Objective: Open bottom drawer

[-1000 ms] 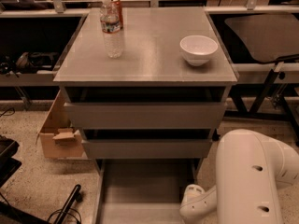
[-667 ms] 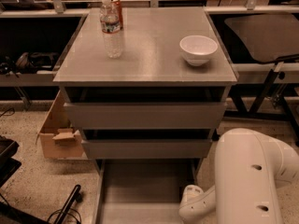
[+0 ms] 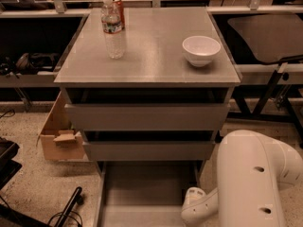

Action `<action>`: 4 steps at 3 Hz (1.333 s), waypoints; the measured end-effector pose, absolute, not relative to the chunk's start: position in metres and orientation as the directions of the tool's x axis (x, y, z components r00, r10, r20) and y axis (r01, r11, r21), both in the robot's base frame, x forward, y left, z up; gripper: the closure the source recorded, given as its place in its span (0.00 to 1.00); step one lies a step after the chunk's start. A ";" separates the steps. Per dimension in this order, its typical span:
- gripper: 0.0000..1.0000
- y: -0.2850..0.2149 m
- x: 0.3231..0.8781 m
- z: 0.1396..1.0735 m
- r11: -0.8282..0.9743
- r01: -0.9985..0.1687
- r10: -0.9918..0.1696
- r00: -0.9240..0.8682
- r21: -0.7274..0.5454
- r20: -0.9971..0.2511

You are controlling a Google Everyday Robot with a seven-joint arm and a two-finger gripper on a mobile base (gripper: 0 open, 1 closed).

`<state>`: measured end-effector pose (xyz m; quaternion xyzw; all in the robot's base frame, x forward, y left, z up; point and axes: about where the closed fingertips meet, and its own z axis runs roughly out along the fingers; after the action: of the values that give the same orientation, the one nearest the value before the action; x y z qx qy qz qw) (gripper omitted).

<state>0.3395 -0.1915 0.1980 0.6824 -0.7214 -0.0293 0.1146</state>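
Observation:
The grey cabinet [image 3: 147, 60] has three drawers. The bottom drawer [image 3: 147, 190] stands pulled out toward me, and its plain grey flat inside shows below the two upper fronts. Its front panel is below the frame edge. The mid drawer [image 3: 149, 150] and the top drawer [image 3: 147, 116] are pushed in. My white arm [image 3: 251, 178] comes in from the lower right. The gripper [image 3: 193, 206] end of it sits low at the right side of the open bottom drawer, mostly hidden at the frame's bottom edge.
A water bottle [image 3: 113, 30] with a can behind it and a white bowl [image 3: 201, 49] stand on the cabinet top. A cardboard box [image 3: 59, 138] sits on the floor at the left. Black cables and a chair base [image 3: 66, 209] lie at lower left. A black table frame [image 3: 270, 86] is at the right.

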 end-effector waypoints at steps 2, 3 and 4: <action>0.28 -0.191 0.339 0.198 0.067 -0.978 -0.991 -0.042 0.199 0.125; 0.05 -0.191 0.339 0.198 0.067 -0.978 -0.991 -0.042 0.199 0.125; 0.00 -0.204 0.349 0.226 0.068 -0.983 -0.988 -0.043 0.171 0.146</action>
<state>0.3493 -0.2041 0.2256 0.6824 -0.7222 -0.0122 0.1125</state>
